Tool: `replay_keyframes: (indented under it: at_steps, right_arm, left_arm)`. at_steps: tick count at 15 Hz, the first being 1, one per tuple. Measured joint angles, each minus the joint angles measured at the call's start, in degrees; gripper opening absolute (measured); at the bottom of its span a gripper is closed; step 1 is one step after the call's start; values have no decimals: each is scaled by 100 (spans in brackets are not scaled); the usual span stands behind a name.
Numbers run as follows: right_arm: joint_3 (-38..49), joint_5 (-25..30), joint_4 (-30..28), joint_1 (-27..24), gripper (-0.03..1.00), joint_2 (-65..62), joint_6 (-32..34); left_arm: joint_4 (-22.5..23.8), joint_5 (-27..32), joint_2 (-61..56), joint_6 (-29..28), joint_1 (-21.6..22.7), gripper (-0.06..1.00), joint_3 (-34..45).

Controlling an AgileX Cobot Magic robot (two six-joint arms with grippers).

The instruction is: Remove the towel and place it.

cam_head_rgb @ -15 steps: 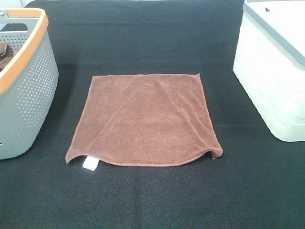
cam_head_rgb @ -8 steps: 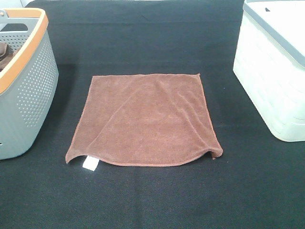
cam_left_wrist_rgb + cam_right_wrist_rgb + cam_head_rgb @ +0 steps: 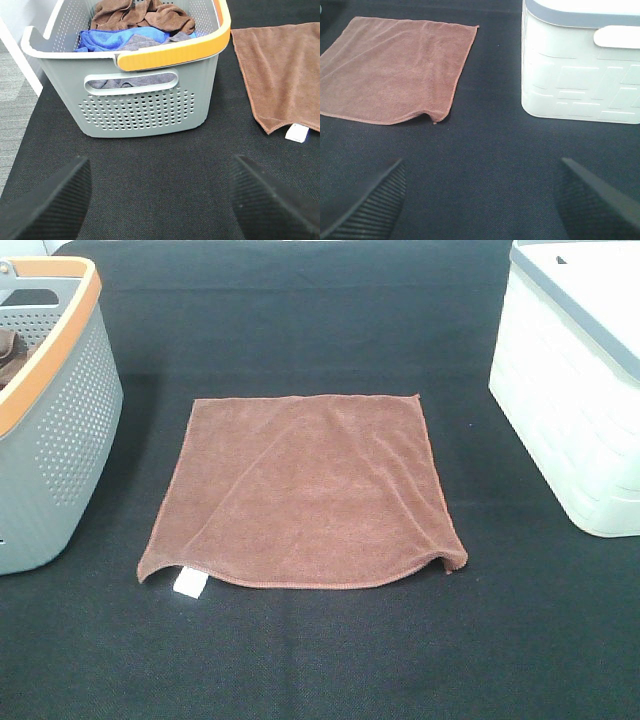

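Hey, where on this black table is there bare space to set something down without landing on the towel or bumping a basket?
Bare black cloth runs along the near edge in front of the towel, and across the far side behind it. A narrower strip lies between the towel and the white basket. It is tightest between the towel's left hem and the grey basket, itself full of cloths.

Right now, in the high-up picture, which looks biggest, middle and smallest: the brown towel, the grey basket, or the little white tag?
1. Towel, spread flat, looks biggest.
2. Grey basket, though the picture's edge cuts it off, so its real size is unsure.
3. White tag, by far the smallest.
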Motion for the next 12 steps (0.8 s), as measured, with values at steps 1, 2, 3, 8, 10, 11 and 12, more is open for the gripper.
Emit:
replay_keyframes:
  at_steps: [1,2,3,8,10,11,12]
  right_arm:
    - [0,0,0,0,76,0,0]
    - [0,0,0,0,76,0,0]
    - [0,0,0,0,76,0,0]
    - [0,-17,-327,0,76,0,6]
    - [0,-17,-561,0,76,0,115]
    - [0,-17,-756,0,76,0,292]
    - [0,-17,-894,0,76,0,441]
  left_arm:
    - [0,0,0,0,0,73,0]
    - [0,0,0,0,0,73,0]
    - [0,0,0,0,0,73,0]
    - [0,0,0,0,0,73,0]
    - [0,0,0,0,0,73,0]
    - [0,0,0,0,0,73,0]
    - [0,0,0,0,0,73,0]
